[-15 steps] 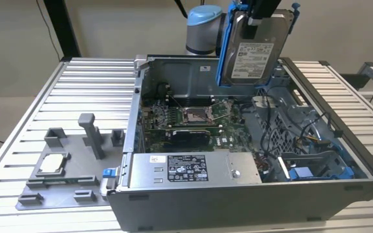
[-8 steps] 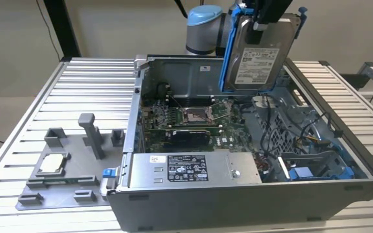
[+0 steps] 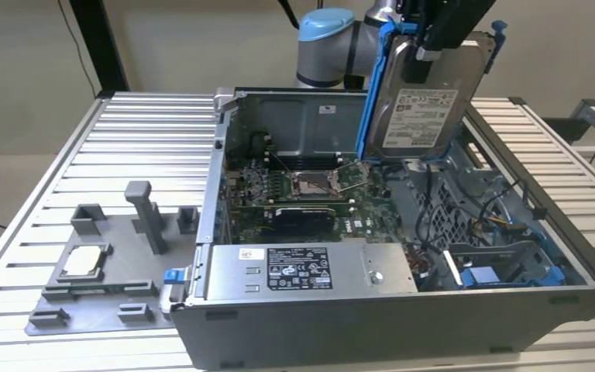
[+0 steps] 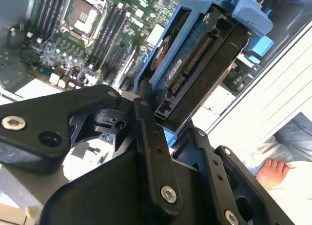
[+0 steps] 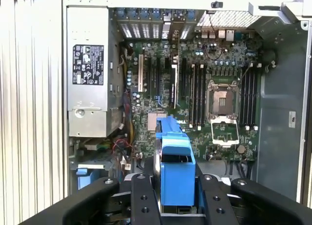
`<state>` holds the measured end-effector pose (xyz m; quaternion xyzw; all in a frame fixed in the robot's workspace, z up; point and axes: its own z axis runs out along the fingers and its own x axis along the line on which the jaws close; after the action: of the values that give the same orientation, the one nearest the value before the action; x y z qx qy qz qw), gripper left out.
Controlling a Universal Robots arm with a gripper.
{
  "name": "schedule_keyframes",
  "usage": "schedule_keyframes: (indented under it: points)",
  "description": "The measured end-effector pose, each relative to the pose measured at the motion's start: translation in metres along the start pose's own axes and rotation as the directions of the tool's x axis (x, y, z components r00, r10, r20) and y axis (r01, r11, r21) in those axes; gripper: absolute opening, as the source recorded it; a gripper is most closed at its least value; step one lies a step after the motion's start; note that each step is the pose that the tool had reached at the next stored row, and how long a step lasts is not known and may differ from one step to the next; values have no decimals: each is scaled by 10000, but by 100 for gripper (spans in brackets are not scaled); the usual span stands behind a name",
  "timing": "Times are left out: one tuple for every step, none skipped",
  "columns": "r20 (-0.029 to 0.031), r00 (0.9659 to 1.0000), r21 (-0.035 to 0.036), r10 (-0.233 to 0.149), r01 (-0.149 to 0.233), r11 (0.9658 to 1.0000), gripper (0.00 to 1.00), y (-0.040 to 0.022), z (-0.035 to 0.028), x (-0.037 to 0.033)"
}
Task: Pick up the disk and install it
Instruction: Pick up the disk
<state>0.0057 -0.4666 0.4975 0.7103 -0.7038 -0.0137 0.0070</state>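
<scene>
We see the black two-fingered gripper [image 3: 428, 48] clamped shut around the flat silver-grey metal disk [image 3: 417, 101], which sits in its bright blue plastic frame and is pinched from either side. In the exterior view the disk hangs upright in the air with its white label facing the camera. It is above the open grey metal computer case [image 3: 380, 329] and clear of the green motherboard [image 3: 308, 194] inside. In both wrist views the frame's blue edge sits between the black fingers [image 5: 143, 195]. A grey power supply box [image 3: 303, 267] with a black-and-white label lies in the case. The case rests on a slatted aluminium table [image 3: 142, 132], beside a grey plastic fixture [image 3: 111, 294] carrying a small square silver chip [image 3: 83, 260]. In the second wrist view a person's hand [image 4: 273, 173] lies outside the case.
</scene>
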Motion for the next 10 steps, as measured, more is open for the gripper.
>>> schedule_keyframes:
  points:
    - [0, 10000, 0, 4, -4, 10000, 0, -1, -1, 24]
    - [1, 10000, 0, 15, -15, 10000, 0, -1, -1, 44]
    - [0, 10000, 0, 26, -26, 10000, 0, -2, -1, 63]
    - [1, 10000, 0, 36, -36, 10000, 0, -3, -1, 82]
    - [4, 10000, 0, 39, -39, 10000, 0, -9, -1, 99]
    - [6, 10000, 0, 39, -39, 10000, 0, -17, -2, 117]
    - [6, 10000, 0, 38, -38, 10000, 0, -25, -2, 136]
    - [7, 10000, 0, 38, -38, 10000, 0, -33, -3, 154]
    - [7, 10000, -1, 38, -38, 10000, 0, -44, -4, 171]
    - [8, 10000, -1, 38, -38, 10000, 0, -55, -5, 191]
